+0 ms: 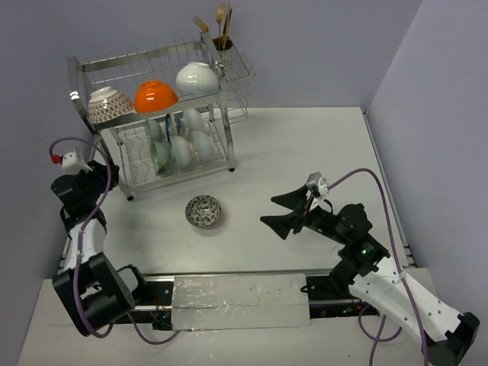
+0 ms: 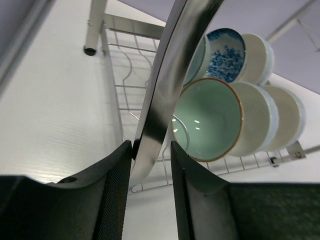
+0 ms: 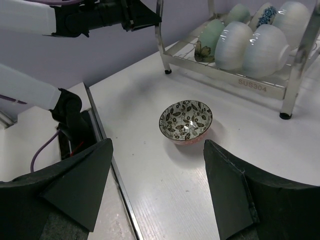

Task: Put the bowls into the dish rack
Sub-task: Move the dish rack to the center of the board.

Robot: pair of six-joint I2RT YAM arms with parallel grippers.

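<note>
last loose bowl on the table, left arm at the rack's upright

one bowl to go, by the look of it. the patterned bowl (image 3: pixel 185 120) sits upright on the table (image 1: pixel 305 145), alone in front of the dish rack (image 1: pixel 137 69) and clear of its legs. on the top shelf are a brown-patterned bowl (image 1: pixel 107 104), an orange bowl (image 1: pixel 155 95) and a white bowl (image 1: pixel 197 77), all apparently mouth down. below them a row of bowls stands on edge between the tines, with the teal-lined bowl (image 2: pixel 207 117) nearest the left wrist camera.

left gripper (image 2: pixel 151 150): its fingers straddle the rack's silver upright (image 2: pixel 165 75). one pad looks to be against the metal and the other shows a sliver of a gap. i cannot tell whether that is a real clamp. there is no bowl in it.

right gripper (image 1: pixel 267 209): jaws spread wide with nothing between them, pointed across the table at the patterned bowl. the bowl is centred in the wrist view but some way ahead.

my read is that the step in hand is the left arm shifting the rack, with the right arm's pickup still to come. to do it well:

- pinch the rim with one finger inside and one outside on the near wall, rather than spanning the whole bowl.
- come in steeply, so the lower finger doesn't nudge the bowl toward the rack leg.
- grip firmly, because glazed ceramic probably slips.
- pick the slot before lifting. the lower row has free slots at its left end, so a gap there seems the safer target.
- keep the carry path away from the left arm at the upright.
</note>
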